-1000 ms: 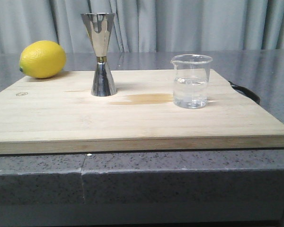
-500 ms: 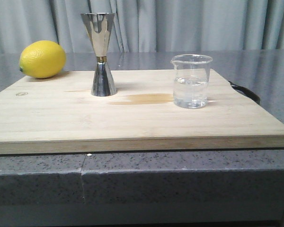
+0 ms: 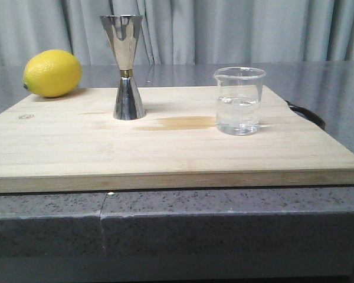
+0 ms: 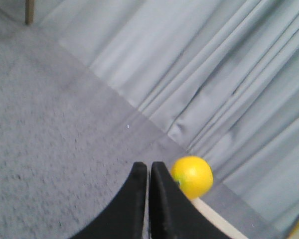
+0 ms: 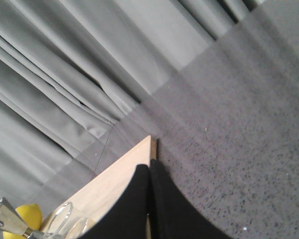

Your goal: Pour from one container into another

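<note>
The clear glass beaker stands upright on the right part of the wooden board, with clear liquid in its lower half. The steel hourglass jigger stands upright on the board's left-centre, apart from the beaker. Neither gripper shows in the front view. My left gripper is shut and empty above the grey counter, off the board's left side near the lemon. My right gripper is shut and empty above the grey counter, off the board's right side; the beaker's rim and the jigger show at that view's corner.
A yellow lemon lies at the board's far left corner. A brownish wet stain marks the board between jigger and beaker. A dark handle sticks out past the board's right side. Grey curtains hang behind the speckled counter.
The front view has shifted by a few pixels; the beaker, jigger and lemon stand where they were.
</note>
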Robot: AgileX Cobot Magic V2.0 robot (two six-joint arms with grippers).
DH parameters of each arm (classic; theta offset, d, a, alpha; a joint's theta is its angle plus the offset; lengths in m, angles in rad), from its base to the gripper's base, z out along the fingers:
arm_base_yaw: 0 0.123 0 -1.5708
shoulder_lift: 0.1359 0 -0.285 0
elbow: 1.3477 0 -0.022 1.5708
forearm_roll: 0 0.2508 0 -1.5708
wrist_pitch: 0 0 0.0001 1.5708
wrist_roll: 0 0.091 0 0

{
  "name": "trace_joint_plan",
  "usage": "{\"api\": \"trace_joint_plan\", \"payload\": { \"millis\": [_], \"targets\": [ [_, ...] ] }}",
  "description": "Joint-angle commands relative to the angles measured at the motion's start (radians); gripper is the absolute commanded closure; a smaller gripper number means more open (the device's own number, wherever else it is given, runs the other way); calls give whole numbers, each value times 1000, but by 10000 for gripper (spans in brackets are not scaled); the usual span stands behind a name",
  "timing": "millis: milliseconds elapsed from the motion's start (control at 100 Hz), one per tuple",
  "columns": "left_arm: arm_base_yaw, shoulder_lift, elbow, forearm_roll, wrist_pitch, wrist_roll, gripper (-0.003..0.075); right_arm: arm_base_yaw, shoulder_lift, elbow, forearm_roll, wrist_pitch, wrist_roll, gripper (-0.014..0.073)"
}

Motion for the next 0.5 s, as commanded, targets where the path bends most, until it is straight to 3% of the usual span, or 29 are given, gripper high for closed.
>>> {"api": "trace_joint_plan", "payload": {
  "millis": [0,160,310,490],
  "targets": [
    [-9,-9,-92,-38,100,9,740,15,12,-141,4,120,-10,664],
    [-9,80,-239,-56,313,183,740,88,186,-352,4,388,-310,664],
    [-9,226,-382,-188,436,537,740,149,412,-504,4,497,-583,664],
    [-9,438,-508,-287,608,795,739,156,635,-598,2,466,-636,655]
  ]
}}
